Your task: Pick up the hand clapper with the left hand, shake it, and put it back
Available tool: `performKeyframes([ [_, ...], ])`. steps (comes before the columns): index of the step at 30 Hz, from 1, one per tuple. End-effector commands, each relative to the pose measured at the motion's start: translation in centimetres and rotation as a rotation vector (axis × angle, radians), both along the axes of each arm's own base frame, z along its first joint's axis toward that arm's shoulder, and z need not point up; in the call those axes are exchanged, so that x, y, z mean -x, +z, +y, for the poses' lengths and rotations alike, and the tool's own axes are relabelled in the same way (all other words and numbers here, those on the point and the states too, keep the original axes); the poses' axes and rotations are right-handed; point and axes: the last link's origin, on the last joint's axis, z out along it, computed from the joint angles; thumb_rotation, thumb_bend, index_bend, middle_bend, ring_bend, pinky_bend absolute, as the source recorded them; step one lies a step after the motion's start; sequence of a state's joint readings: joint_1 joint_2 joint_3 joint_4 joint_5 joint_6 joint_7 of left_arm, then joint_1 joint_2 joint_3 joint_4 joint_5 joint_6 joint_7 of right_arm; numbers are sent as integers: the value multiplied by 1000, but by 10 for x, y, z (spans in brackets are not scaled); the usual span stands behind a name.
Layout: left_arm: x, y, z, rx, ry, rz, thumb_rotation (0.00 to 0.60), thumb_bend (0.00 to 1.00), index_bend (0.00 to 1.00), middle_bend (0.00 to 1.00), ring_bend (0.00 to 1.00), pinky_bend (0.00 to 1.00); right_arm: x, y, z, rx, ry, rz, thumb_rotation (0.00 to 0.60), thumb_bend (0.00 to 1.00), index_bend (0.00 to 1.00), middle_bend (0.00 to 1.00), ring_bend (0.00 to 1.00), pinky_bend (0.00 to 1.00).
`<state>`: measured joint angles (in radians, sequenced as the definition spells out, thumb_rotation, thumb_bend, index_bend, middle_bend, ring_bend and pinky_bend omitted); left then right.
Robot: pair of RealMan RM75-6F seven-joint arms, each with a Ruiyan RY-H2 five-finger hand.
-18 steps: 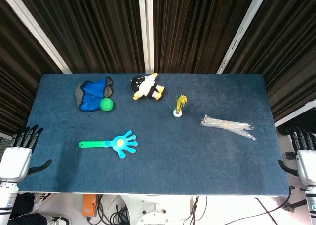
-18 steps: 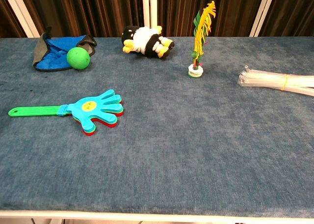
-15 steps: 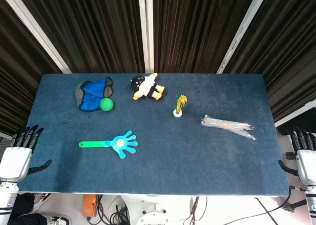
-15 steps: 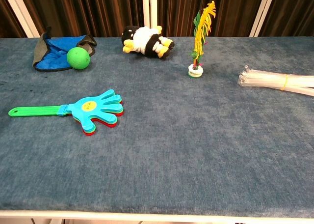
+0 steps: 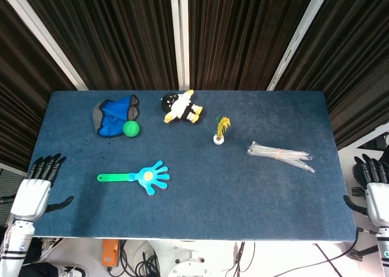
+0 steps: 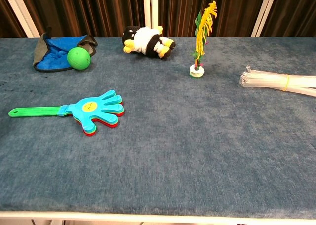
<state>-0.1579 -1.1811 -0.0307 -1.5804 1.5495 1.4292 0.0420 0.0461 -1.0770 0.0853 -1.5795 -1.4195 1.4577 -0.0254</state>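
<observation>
Head view, item entry: hand clapper [image 5: 137, 177], lying flat on blue counter [image 5: 243, 204], lower left of frame; long axis near horizontal, green handle end toward left edge, cyan palm end toward centre. Left hand [image 5: 36, 189] at lower left corner, over counter's left edge, fingers apart, holding nothing; clapper to its right and slightly up, handle end nearest, well apart. Right hand [image 5: 377, 192] at lower right edge, likewise empty and spread, far from clapper. Chest view: clapper [image 6: 74, 110] at left of frame; neither hand shown.
</observation>
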Motion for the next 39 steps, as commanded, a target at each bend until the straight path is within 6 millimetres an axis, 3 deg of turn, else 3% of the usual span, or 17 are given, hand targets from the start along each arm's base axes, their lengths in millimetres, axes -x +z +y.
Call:
performKeyframes([
  [1,-9,-18,15,44,-14,-21,575,184,28,20,0,0,-1,1,-1,3,0,10,600,129,0,0,0,0],
  [9,-25,-70,60,206,-22,-46,575,185,29,20,0,0,-1,8,0,30,-2,9,600,138,0,0,0,0],
  [13,-24,-87,71,275,8,-20,579,193,32,20,0,0,1,13,1,49,-1,7,600,137,0,0,0,0],
  [24,-31,-114,100,389,68,10,572,212,92,20,0,0,4,12,-2,43,-10,2,600,137,0,0,0,0],
  [39,-45,-136,106,454,89,-42,585,236,215,20,0,0,10,12,-5,38,-33,13,600,143,0,0,0,0],
])
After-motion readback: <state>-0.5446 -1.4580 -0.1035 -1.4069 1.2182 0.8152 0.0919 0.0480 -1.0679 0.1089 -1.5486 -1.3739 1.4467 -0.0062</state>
